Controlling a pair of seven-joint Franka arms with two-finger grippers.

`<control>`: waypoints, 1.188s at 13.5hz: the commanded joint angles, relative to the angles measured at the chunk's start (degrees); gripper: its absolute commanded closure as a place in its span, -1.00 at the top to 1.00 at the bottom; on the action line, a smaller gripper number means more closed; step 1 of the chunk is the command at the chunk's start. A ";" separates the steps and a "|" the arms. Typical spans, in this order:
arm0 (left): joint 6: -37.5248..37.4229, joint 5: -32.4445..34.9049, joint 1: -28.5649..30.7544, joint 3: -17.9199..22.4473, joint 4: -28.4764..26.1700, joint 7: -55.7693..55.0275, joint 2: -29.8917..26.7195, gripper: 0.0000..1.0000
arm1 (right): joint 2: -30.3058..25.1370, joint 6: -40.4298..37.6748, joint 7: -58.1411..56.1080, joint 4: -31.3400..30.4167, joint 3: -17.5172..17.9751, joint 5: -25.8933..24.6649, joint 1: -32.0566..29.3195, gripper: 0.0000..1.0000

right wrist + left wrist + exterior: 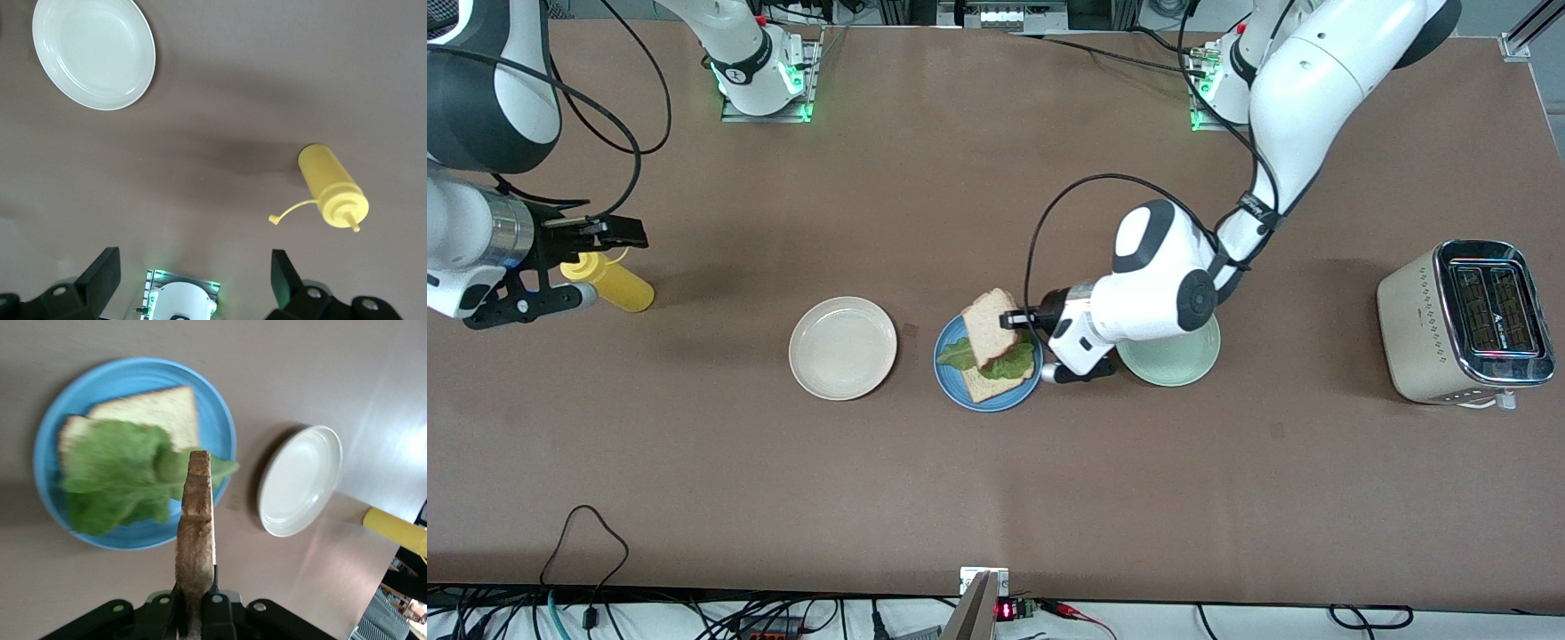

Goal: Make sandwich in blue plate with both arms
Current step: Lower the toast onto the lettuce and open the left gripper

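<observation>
I had the left tool point(195, 608) clamped on the top bread slice point(196, 533), edge-on over the blue plate point(220, 420), ready to cap the lettuce point(120, 477) on the bottom slice point(157, 410). Right tool point(193, 277) waited wide over the tabletop point(996, 498) near the mustard bottle point(331, 185). Cream plate point(842, 348) and green plate point(1183, 369) were empty.

Robotics lab, bench-bolted arms point(1280, 98), cables point(578, 551)
</observation>
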 commanded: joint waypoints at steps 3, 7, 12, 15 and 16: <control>-0.59 -1.40 -1.25 0.18 4.69 8.56 5.13 -1.00 | -12.35 8.48 1.31 -16.29 0.11 -0.85 -1.30 1.00; -0.50 -1.49 -0.99 0.18 5.12 13.65 6.89 -1.00 | -17.82 13.23 1.13 -24.74 0.11 -0.94 -2.18 1.00; -0.50 -1.49 -0.46 0.18 6.35 15.69 8.21 -1.00 | -13.79 12.98 0.60 -19.85 0.19 -0.94 -2.27 1.00; -0.50 -1.67 0.24 0.97 6.27 21.90 9.35 -0.98 | -8.53 11.75 0.52 -13.61 0.46 -1.03 -2.27 1.00; -0.50 -1.67 0.33 1.06 6.18 22.71 9.70 -0.97 | -7.46 10.71 0.43 -12.03 0.46 -1.11 -2.36 1.00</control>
